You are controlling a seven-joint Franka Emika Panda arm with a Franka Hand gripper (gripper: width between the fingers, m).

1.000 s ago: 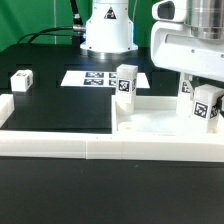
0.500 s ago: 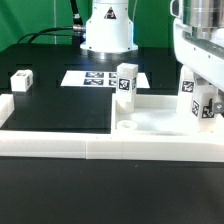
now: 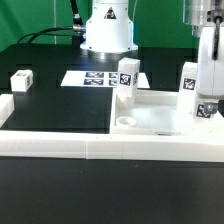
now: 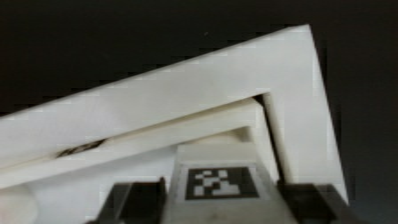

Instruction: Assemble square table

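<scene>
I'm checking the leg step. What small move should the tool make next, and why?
Probably open the fingers and turn the tool back to grip the leg for another screwing turn: it grips that tagged leg, and the wrist view shows the corner just beyond it, where the leg is being screwed in.

Square tabletop [image 3: 160, 122] lies on the worktop [image 3: 60, 108] just behind the border wall [image 3: 60, 143]; marker board [image 3: 78, 77] farther back; one leg block [image 3: 20, 80] at the exterior view's left.
</scene>
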